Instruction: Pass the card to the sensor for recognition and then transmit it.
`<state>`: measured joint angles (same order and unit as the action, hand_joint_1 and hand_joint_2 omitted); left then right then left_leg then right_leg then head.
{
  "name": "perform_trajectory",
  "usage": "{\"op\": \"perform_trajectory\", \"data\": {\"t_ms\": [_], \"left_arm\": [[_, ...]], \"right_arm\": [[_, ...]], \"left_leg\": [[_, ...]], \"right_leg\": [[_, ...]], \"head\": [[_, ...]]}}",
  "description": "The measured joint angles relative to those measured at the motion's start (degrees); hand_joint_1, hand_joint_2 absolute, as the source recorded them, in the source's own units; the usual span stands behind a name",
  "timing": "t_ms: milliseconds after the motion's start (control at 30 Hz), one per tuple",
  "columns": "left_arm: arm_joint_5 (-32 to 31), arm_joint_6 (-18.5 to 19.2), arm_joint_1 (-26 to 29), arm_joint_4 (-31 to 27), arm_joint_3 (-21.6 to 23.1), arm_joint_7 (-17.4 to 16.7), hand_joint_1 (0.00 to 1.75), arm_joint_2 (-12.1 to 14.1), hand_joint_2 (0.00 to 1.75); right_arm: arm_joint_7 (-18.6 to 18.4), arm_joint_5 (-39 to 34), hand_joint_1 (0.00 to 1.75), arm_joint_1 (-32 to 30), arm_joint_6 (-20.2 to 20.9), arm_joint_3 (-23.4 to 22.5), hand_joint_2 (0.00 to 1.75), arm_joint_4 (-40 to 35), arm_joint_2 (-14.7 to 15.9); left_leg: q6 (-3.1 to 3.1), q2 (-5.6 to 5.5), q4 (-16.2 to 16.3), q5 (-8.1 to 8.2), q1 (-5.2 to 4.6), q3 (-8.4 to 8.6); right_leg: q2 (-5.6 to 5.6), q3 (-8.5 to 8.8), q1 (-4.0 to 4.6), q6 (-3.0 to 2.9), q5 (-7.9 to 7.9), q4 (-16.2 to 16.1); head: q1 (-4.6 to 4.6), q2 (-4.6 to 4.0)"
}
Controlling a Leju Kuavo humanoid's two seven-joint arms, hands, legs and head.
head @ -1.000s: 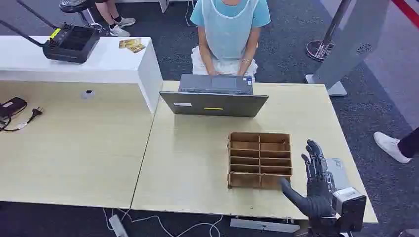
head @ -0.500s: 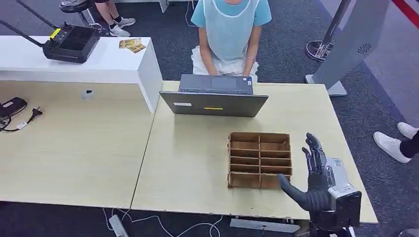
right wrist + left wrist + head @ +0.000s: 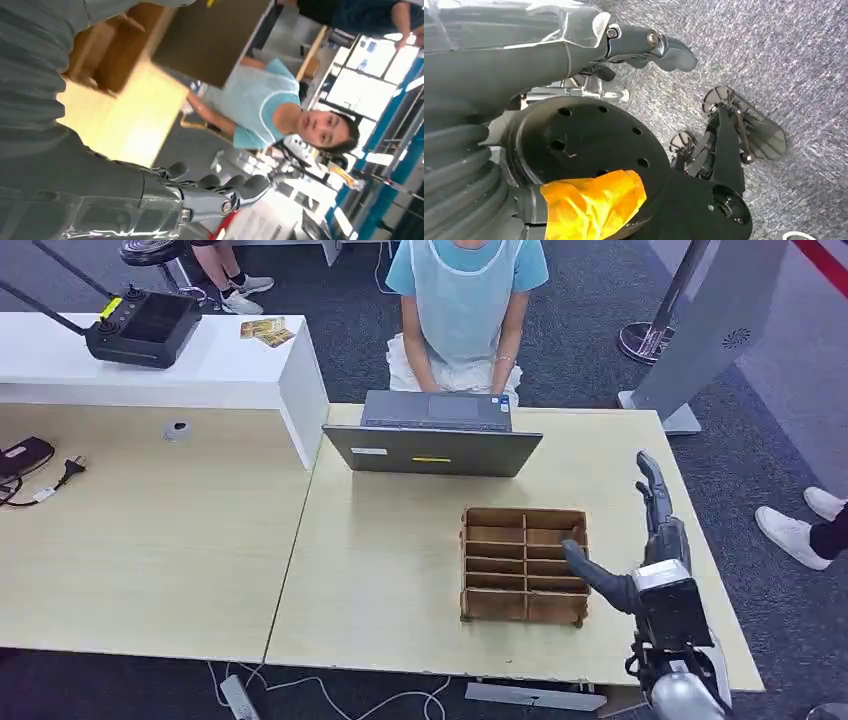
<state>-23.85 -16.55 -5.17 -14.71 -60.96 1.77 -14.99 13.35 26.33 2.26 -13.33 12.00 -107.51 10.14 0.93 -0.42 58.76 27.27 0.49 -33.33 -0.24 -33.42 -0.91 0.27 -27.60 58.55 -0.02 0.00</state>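
Two pale wooden tables (image 3: 150, 540) stand edge to edge across the middle of the head view, with grey carpet (image 3: 590, 340) beyond them and a white counter (image 3: 220, 370) at the upper left. A person (image 3: 465, 300) in a light blue top sits at the top centre, behind a grey laptop (image 3: 435, 440) that faces away from the camera. Below the laptop, on the right-hand table, lies a brown box (image 3: 525, 560) divided into two columns of shallow compartments; what lies in them is hard to make out.

At the lower right the right hand (image 3: 655, 540) comes up on its silver arm, turned edge-on, the fingers (image 3: 648, 480) stretched straight toward the top of the frame and the thumb (image 3: 590, 570) stuck out sideways over the box's right-hand compartments. It is spread wide and holds nothing. The right wrist view shows the same fingers straight and bare, with the box and table blurred behind them.

The left hand (image 3: 644, 45) hangs over the carpet in the left wrist view; most of it is cut off, so I cannot tell how its fingers lie.

Smallest are some yellowish flat pieces (image 3: 266, 330) on the white counter, possibly the cards, beside a black controller (image 3: 145, 325)
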Motion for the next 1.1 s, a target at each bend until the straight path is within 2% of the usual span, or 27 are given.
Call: {"op": "perform_trajectory", "data": {"t_ms": [167, 267, 500, 633, 1100], "left_arm": [[-0.5, 0.2, 0.0, 0.0, 0.0, -0.2, 0.0, 0.1, 1.75], [-1.3, 0.6, -0.1, 0.0, 0.0, -0.7, 0.0, 0.3, 1.75], [-3.5, 1.5, -0.2, 0.0, 0.1, -1.2, 0.0, 0.6, 1.75], [-4.4, 2.0, -0.2, 0.0, 0.8, -1.3, 0.0, 0.8, 1.75], [-6.9, 2.5, -0.3, 0.0, 2.5, -1.8, 0.0, 1.0, 1.75]], "right_arm": [[-2.3, 5.0, 0.0, 6.0, -0.6, 1.3, 1.75, 1.6, 0.9], [-4.9, 11.9, 0.0, 9.8, -2.0, 2.5, 1.75, 3.2, 1.5], [-12.0, 24.2, 0.0, 24.5, -0.9, 5.9, 1.75, 11.2, 2.5], [-14.5, 29.2, 0.0, 30.9, -0.6, 7.4, 1.75, 16.3, 2.9], [-18.2, 35.1, 0.0, 44.5, 2.1, 9.0, 1.75, 32.7, 3.2]], "left_leg": [[0.0, -0.07, 0.0, -0.04, 0.0, -0.01], [0.0, -0.03, 0.0, -0.04, -0.01, 0.0], [0.01, 0.02, 0.0, -0.1, -0.01, 0.01], [0.02, -0.06, 0.0, -0.11, 0.0, 0.01], [0.02, -0.08, 0.1, -0.11, -0.01, -0.01]], "right_leg": [[-0.06, 0.02, 0.0, 0.01, 0.01, 0.0], [0.01, 0.01, -0.01, 0.01, 0.03, 0.0], [0.04, 0.01, -0.01, 0.05, 0.08, 0.0], [-0.02, 0.01, -0.01, 0.06, 0.09, 0.0], [-0.02, 0.0, -0.01, 0.07, 0.09, 0.0]], "head": [[0.0, 0.0], [-0.02, 0.0], [0.02, 0.0], [-0.02, 0.0], [0.0, 0.0]]}}
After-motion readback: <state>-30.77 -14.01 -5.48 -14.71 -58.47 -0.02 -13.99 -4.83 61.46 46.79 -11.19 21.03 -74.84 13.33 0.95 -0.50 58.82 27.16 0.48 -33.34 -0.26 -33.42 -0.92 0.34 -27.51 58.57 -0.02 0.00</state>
